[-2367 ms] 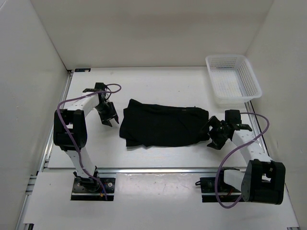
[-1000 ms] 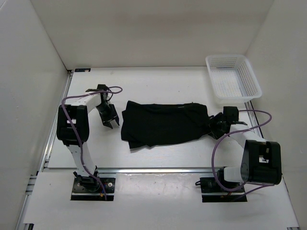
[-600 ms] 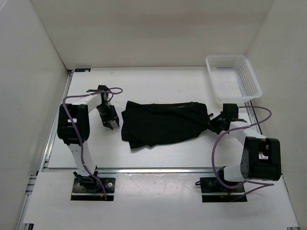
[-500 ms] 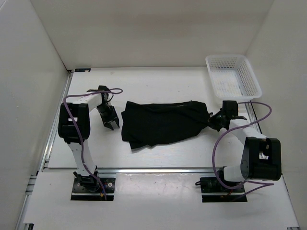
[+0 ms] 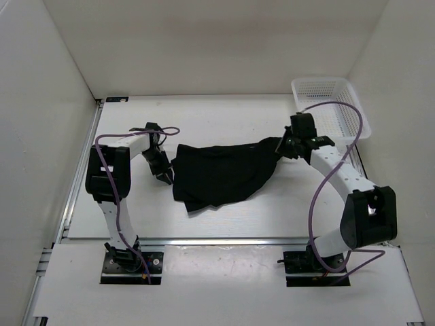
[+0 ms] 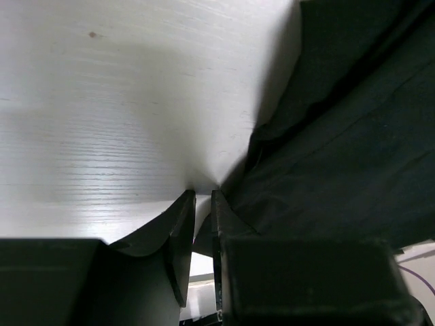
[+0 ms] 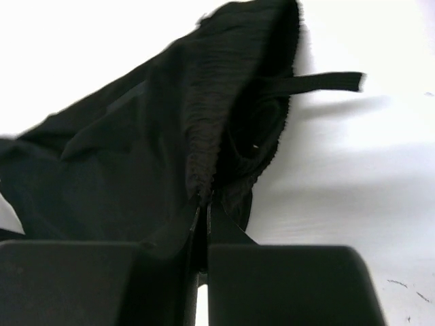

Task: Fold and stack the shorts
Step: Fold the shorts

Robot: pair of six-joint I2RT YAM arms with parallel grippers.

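Nearest the arm bases, the shorts [image 5: 217, 178] lie in the middle of the white tabletop [image 5: 224, 122], their long axis running left to right across the frame, with one tool at each end. The lowest corner of the cloth points toward the lower left. The left tool [image 5: 165, 176] sits low at the left edge of the cloth. In its wrist view the fingers [image 6: 182, 238] stand narrow, with only a slit between them, and the black fabric touches the right-hand finger. I cannot tell whether any cloth is pinched. Further back and to the right, the right tool [image 5: 281, 147] is clamped on the gathered waistband, with the drawstring [image 7: 319, 81] hanging free beside it. That end looks raised off the tabletop, so the fabric drapes down toward the left. Judging by this, the fold will turn on carrying the held right end over toward the left end, along the long axis, and the right arm is the one placed to do it. Beyond, in the upper right corner, stands a white mesh basket [image 5: 323, 80], apart from the cloth. Plain white walls [image 5: 224, 47] close the space on three sides.
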